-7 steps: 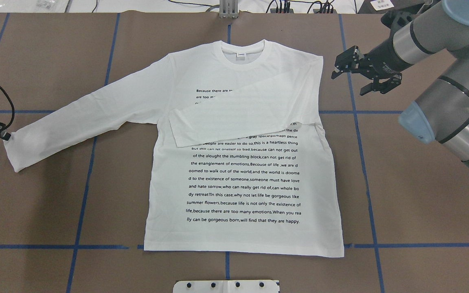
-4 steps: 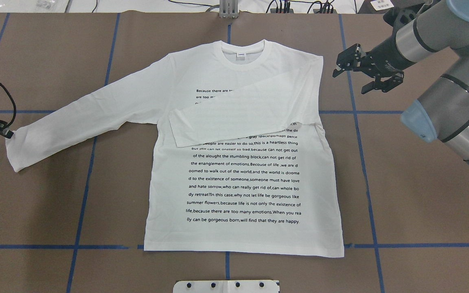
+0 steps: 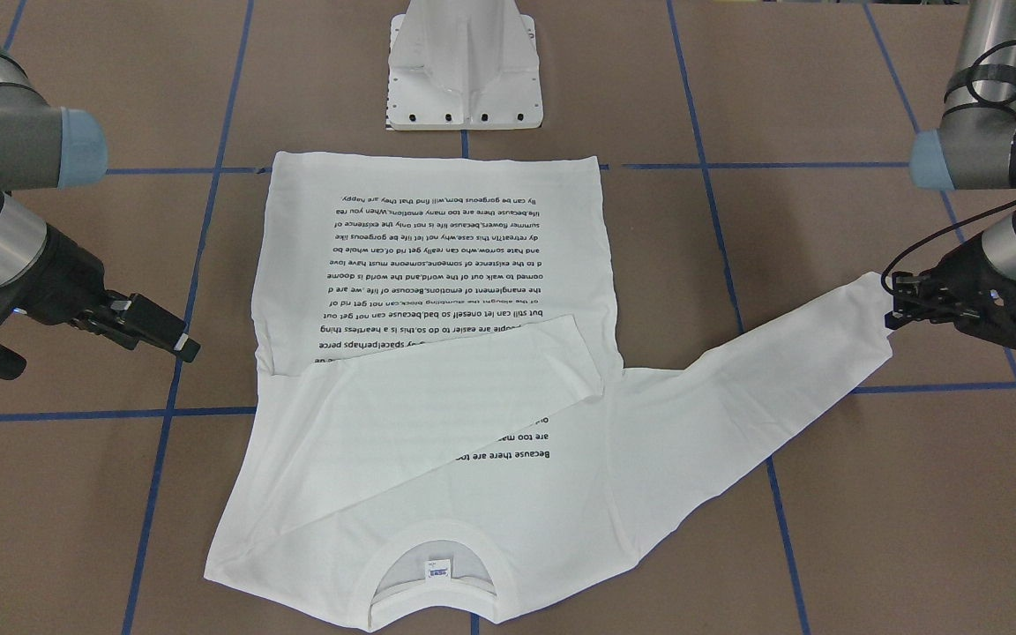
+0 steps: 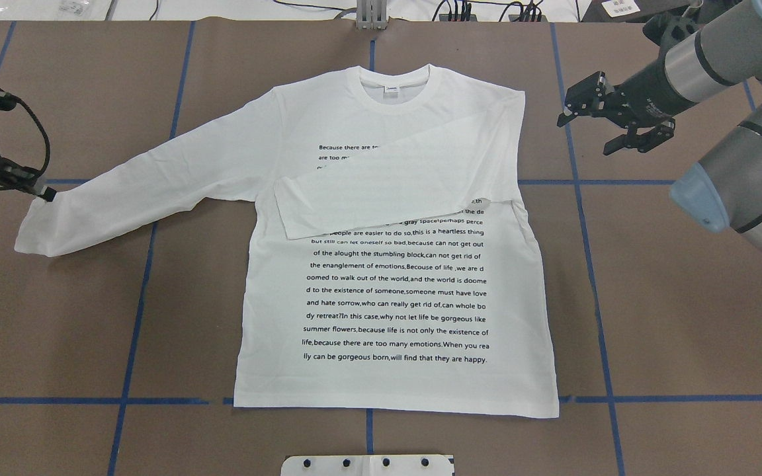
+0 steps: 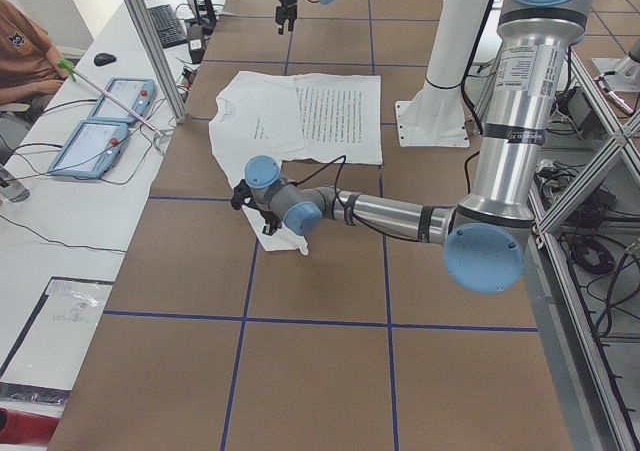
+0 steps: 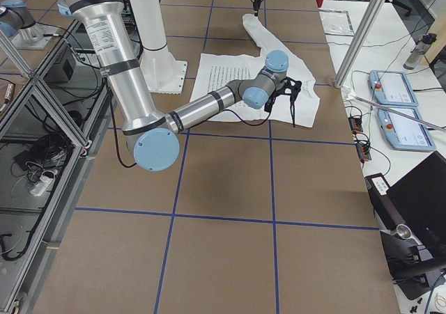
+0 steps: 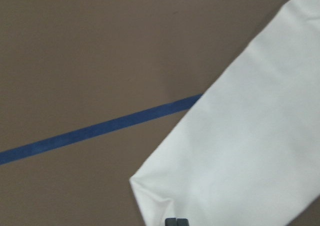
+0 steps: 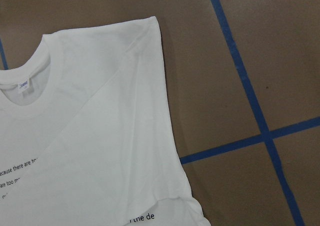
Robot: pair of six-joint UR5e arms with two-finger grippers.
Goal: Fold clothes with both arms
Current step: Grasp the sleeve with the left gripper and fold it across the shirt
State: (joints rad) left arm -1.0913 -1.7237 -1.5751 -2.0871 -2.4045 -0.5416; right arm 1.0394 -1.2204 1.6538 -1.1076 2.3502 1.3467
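Note:
The white long-sleeved T-shirt [image 4: 394,291] lies flat, text side up, collar [image 4: 394,89] at the far side. One sleeve [image 4: 387,192] is folded across the chest. The other sleeve [image 4: 156,172] stretches out to the left. My left gripper [image 4: 45,194] is shut on that sleeve's cuff; it also shows in the front-facing view [image 3: 889,313] and in the left wrist view [image 7: 176,221]. The cuff corner is raised a little. My right gripper [image 4: 586,135] is open and empty, over bare table to the right of the shirt's shoulder [image 8: 145,40].
The brown table [image 4: 685,317] has blue tape lines [image 4: 592,264]. The white pedestal base [image 3: 464,62] stands at the near edge behind the shirt's hem. An operators' side table with two tablets [image 5: 110,121] runs along the far side.
My left gripper has moved away from me and slightly inward, taking the sleeve cuff with it. My right gripper has drifted right, further from the shirt's shoulder, still open.

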